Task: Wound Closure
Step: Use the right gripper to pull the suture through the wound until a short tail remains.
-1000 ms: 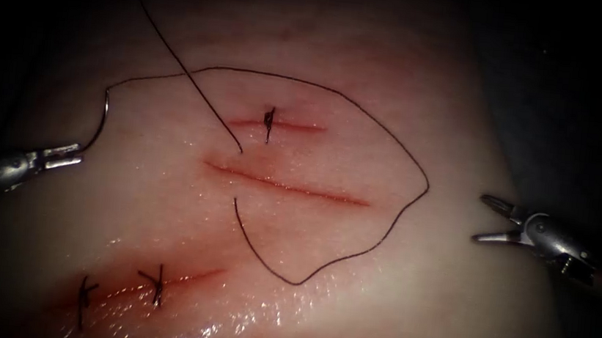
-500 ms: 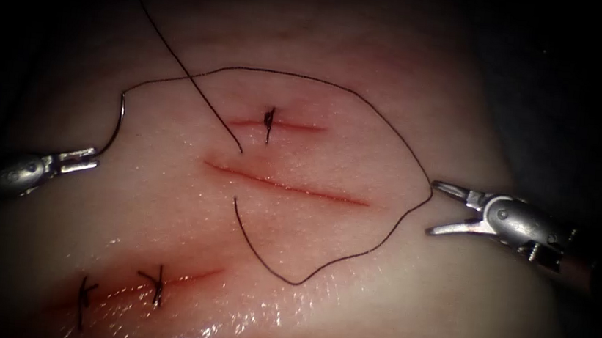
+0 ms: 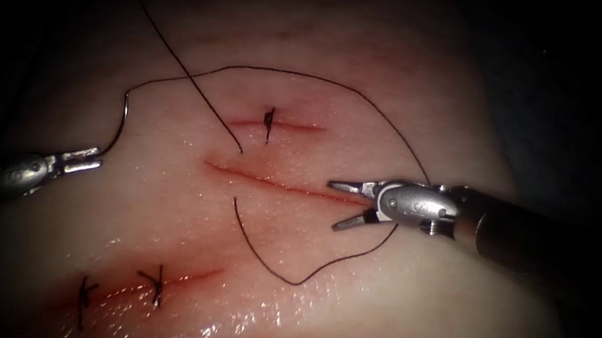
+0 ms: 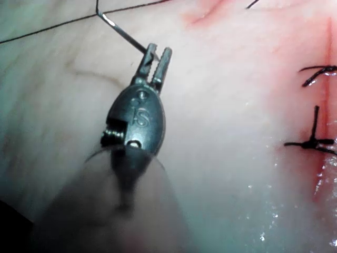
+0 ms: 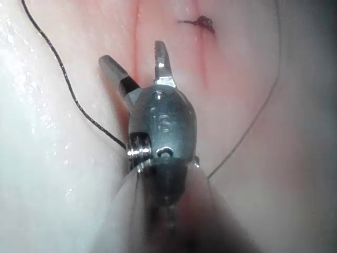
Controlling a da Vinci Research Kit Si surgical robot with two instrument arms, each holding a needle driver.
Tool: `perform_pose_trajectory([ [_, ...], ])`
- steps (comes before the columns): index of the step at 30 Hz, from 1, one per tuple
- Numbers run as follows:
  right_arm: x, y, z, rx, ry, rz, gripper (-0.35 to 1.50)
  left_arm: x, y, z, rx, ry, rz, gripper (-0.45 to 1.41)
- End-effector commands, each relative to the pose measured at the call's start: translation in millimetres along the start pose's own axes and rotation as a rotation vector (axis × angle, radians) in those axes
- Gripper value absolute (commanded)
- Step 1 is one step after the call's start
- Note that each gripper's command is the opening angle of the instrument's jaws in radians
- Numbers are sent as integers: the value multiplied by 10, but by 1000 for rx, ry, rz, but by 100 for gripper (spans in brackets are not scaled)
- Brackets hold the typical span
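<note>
My left tool [image 3: 87, 160] is left of the cut, jaws shut on the curved needle [image 3: 120, 121] near its lower end. The needle arcs upward, free of the tissue [image 3: 165, 207]. Up close, the left tool [image 4: 156, 57] grips the needle [image 4: 124, 35]. Dark thread [image 3: 302, 77] runs from the needle's top in a wide loop to the right, then down and back into the tissue below the open cut [image 3: 277, 184]. My right tool [image 3: 333, 206] hovers with open jaws over the cut's right end, holding nothing. Its jaws [image 5: 134, 59] spread above the cut [image 5: 138, 26].
A second thread strand [image 3: 185, 73] runs from the upper left down to the cut's upper edge. A shorter cut above carries one stitch [image 3: 269, 123]. A lower-left cut carries two stitches [image 3: 157, 284]. Red fluid tints the cuts, and the tissue glistens near the front.
The right tool has moved left from the tissue's right edge, crossing the thread loop to the cut's right end, jaws still open. The left tool shifted slightly right with the needle.
</note>
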Motion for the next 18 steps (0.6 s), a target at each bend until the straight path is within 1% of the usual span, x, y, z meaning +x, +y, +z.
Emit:
perform_pose_trajectory([
  [1,-5,1,25,10,7,-12,136,-4,-1,6,-2,-1,2,-45],
  [8,-14,-8,69,35,20,-44,136,-5,0,6,-4,-3,3,-45],
  [13,-17,-10,94,57,31,-61,133,-5,1,6,-5,-1,4,-45],
  [15,-17,-12,102,67,38,-56,130,-5,1,5,-7,-3,5,-45],
  [18,-15,-14,116,90,59,-27,116,-6,1,5,-9,-1,5,-45],
])
